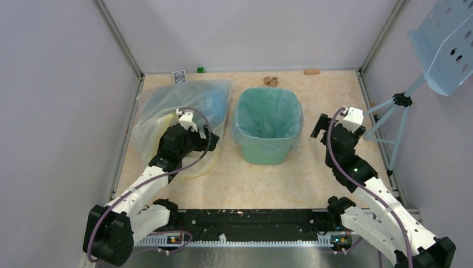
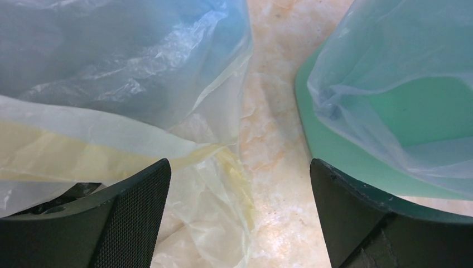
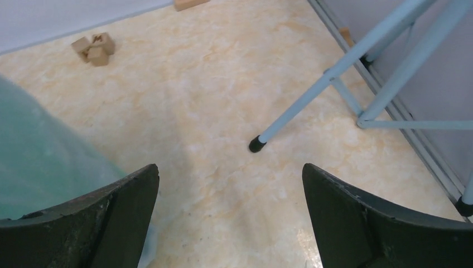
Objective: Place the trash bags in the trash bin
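You see a light-blue trash bag point(image 1: 268, 111) in the trash bin point(image 1: 266, 152), draped over its rim. It looks thin, soft and slippery, so pinch a fold at the rim. Left jaws, left of bin over the clear bag point(image 1: 159, 109), and right jaws, right of bin, are wide open w/ nothing held. Bare tabletop point(image 1: 312, 178) right of bin; mind the stand leg point(image 1: 385, 106).

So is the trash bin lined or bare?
Lined. In the top view a light-blue bag is spread inside the trash bin, its edge folded over the rim.
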`<state>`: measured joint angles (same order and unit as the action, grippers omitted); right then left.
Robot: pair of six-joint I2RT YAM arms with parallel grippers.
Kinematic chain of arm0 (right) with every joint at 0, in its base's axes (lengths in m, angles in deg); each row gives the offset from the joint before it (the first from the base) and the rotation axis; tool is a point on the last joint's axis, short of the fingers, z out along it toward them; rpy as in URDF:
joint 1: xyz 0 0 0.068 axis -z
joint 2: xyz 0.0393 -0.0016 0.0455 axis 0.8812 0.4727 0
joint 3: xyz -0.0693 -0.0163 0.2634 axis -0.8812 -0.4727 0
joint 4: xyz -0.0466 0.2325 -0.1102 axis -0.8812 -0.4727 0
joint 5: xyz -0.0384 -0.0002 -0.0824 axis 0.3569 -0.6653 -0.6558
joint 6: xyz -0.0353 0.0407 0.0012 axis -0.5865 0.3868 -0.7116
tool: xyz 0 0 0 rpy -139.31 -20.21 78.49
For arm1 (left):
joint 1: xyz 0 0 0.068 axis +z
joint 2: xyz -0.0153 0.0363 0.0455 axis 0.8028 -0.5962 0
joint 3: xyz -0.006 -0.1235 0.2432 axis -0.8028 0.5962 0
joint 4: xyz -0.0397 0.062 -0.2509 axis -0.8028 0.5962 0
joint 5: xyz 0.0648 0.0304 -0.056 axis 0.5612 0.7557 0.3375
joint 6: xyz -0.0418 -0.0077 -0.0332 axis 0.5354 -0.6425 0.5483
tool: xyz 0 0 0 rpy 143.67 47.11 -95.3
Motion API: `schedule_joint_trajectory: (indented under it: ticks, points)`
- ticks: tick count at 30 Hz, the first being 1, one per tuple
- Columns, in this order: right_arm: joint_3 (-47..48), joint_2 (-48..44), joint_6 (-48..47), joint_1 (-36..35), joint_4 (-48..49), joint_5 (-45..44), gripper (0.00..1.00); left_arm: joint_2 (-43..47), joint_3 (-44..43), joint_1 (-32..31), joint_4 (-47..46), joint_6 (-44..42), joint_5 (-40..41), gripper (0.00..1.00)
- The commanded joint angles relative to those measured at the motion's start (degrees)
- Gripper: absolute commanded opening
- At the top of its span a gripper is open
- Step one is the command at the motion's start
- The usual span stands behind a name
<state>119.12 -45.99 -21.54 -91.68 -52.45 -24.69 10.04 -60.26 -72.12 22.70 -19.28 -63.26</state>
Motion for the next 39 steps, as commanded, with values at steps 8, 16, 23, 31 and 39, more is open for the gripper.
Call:
schedule_joint_trajectory:
  ticks: [8,16,23,31,39]
  points:
    - [-15.3,6.4,-3.7,11.4,29.4,5.4,0.98,4.9,9.8,-0.7,-17.7,-6.0,7.2,0.99]
    - [-27.1,16.1,-13.9,11.6,60.9,6.6,0.86,0.1,14.0,-0.5,-27.8,-12.2,19.3,0.99]
    - [-32.4,42.3,-22.8,15.7,100.9,1.9,0.79,-7.1,13.3,1.5,-35.0,-19.9,23.0,0.99]
    - [-31.5,45.8,-17.6,23.3,99.7,19.6,0.9,-14.6,19.0,6.2,-49.1,-24.6,18.1,0.99]
    - [-28.0,44.0,-16.5,23.8,89.3,20.3,0.93,-19.3,16.1,10.8,-50.8,-24.6,9.2,0.99]
